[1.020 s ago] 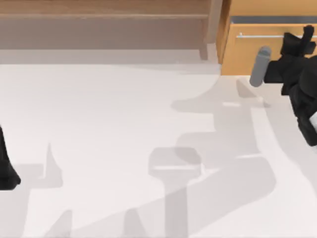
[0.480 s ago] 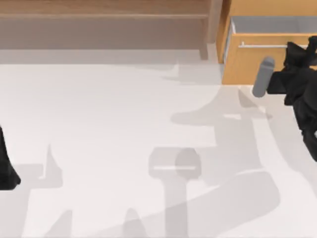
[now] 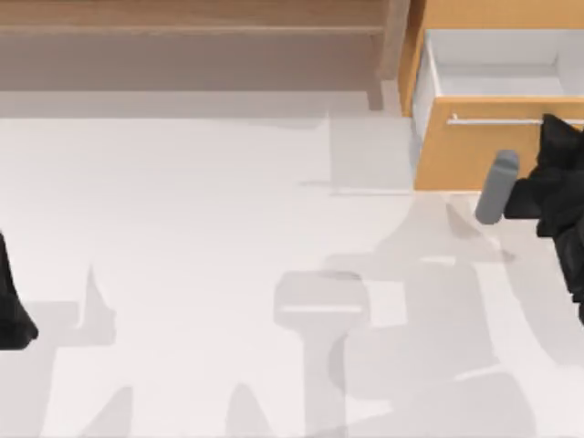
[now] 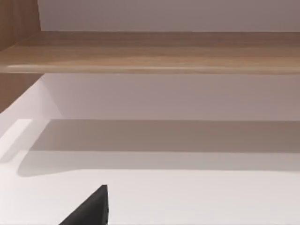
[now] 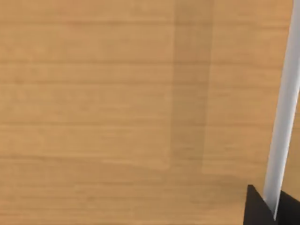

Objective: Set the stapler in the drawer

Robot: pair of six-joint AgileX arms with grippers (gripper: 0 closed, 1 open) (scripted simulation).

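The drawer (image 3: 456, 155), with its orange-tan front, stands partly pulled out at the back right, and its white inside (image 3: 497, 64) is exposed. My right gripper (image 3: 558, 126) is at the thin silver bar handle (image 3: 493, 120), near the handle's right end. In the right wrist view the handle (image 5: 283, 117) runs down between the black fingertips (image 5: 255, 208) of my right gripper (image 5: 274, 211), which is shut on it, against the drawer's front (image 5: 117, 103). The stapler is out of view. My left gripper (image 3: 11, 315) is parked at the table's left edge.
A paler brown wooden shelf (image 3: 192, 27) spans the back left, and its post (image 3: 392, 46) stands beside the drawer. The same shelf (image 4: 150, 51) shows in the left wrist view. A grey cylinder (image 3: 497, 187) sticks out from my right arm over the white table (image 3: 182, 228).
The drawer has slid out towards the table's front, showing more of its white inside. My right gripper moved the same way with the handle. The left arm stayed still.
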